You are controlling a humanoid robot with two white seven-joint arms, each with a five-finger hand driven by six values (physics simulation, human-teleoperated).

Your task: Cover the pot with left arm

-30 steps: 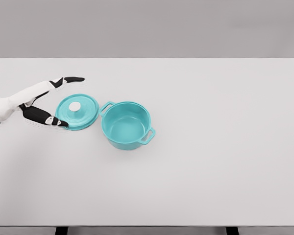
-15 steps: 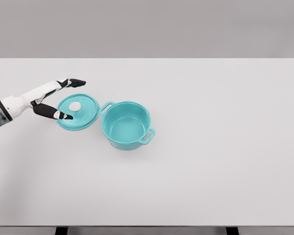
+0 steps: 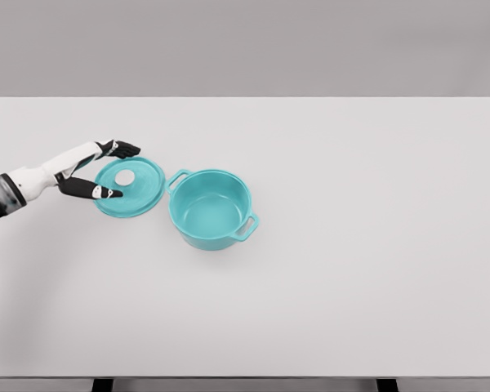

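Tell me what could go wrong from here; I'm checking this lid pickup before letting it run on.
1. The left hand is open over the lid, thumb and fingers on either side of its white knob. A weak pinch could slip or tilt the lid.
2. The lid lies right beside the pot, near one handle. Pushing it sideways could bump the pot.
3. The pot is open and uncovered; a tilted lid might land askew on its rim.

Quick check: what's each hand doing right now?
Left hand: open, fingers spread around the knob of the teal lid, not gripping it; the lid lies on the table beside the pot.
Right hand: not in view.
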